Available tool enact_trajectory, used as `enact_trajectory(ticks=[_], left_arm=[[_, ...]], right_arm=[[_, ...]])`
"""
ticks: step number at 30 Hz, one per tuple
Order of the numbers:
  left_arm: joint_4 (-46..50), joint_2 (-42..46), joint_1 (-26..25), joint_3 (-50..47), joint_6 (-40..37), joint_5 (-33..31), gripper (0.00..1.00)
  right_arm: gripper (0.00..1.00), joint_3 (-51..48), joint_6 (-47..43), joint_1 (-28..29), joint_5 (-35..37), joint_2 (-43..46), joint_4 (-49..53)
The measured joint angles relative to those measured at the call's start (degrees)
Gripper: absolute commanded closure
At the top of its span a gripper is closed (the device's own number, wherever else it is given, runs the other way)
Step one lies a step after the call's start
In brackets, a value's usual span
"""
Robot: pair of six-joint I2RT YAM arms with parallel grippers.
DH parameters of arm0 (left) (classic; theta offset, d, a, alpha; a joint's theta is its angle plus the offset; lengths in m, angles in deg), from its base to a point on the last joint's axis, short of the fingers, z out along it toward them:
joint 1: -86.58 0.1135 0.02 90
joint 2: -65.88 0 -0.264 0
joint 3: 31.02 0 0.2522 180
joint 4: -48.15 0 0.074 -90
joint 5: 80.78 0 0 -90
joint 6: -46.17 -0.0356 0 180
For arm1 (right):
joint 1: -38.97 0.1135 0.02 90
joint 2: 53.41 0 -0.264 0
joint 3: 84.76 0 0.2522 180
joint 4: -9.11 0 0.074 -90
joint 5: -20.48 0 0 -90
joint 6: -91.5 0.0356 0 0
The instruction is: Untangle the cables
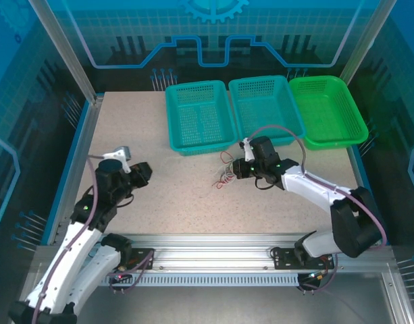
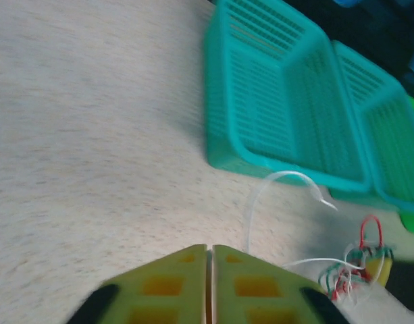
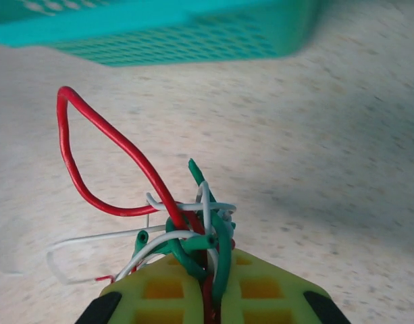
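The cables (image 1: pixel 226 177) form a small knot of red, green and white wires held above the table just in front of the teal baskets. My right gripper (image 1: pixel 239 169) is shut on the knot (image 3: pixel 205 233), with green and red strands pinched between its yellow fingers (image 3: pixel 159 287). A red loop (image 3: pixel 78 175) sticks up to the left and a thin white strand (image 3: pixel 92 237) trails left. My left gripper (image 1: pixel 144 173) moves over the table to the left of the knot, apart from it. Its fingers (image 2: pixel 173 280) are slightly apart with nothing seen between them. A white wire (image 2: pixel 281 177) arcs beyond them toward the knot (image 2: pixel 348 273).
Two teal baskets (image 1: pixel 200 148) (image 1: pixel 298 116) and a green basket (image 1: pixel 336 142) line the back of the table, all without contents. The nearest teal basket's wall (image 3: pixel 193 37) stands close behind the knot. Metal posts and a rail frame the table.
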Motion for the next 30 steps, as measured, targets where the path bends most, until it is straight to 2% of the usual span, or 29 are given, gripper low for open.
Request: enact_trajectory(ticks=[2,5,9,15,21,24,28,30], left_arm=[[-4.39,-2.45,-1.49,-3.34,-0.96,3.48,0.57],[-8.04,-3.89,-6.14,-6.25,-3.76,5.09,0.47],[-15.65,-4.61,-13.7,-6.36,-10.25,6.12,0.39],[-23.74,-15.43,-23.67,-1.79,-19.76,7.89,0.35],[-28.81,-28.22,-27.58,5.4,-22.84,8.68,0.35],[-31.95,-33.4,-28.46,8.15,-21.88,8.39,0.49],[-33.14,-37.77,-28.94,10.14,-20.39,5.09,0.96],[-33.11,-38.29,-28.94,10.23,-19.43,3.41,1.0]], right_arm=[[1.0,1.9,-2.19,0.28,-1.79,1.6,1.57],[1.0,6.97,-6.29,0.28,-3.5,2.67,5.09],[1.0,12.33,-10.54,0.35,-5.03,3.41,9.33],[1.0,14.27,-12.9,0.61,-5.88,4.55,13.64],[1.0,14.71,-13.11,1.4,-6.51,4.79,16.17],[1.0,15.37,-13.11,1.81,-6.54,4.79,16.55],[1.0,15.67,-13.14,2.08,-6.47,4.79,16.87],[1.0,15.67,-13.11,2.12,-6.14,4.79,17.0]])
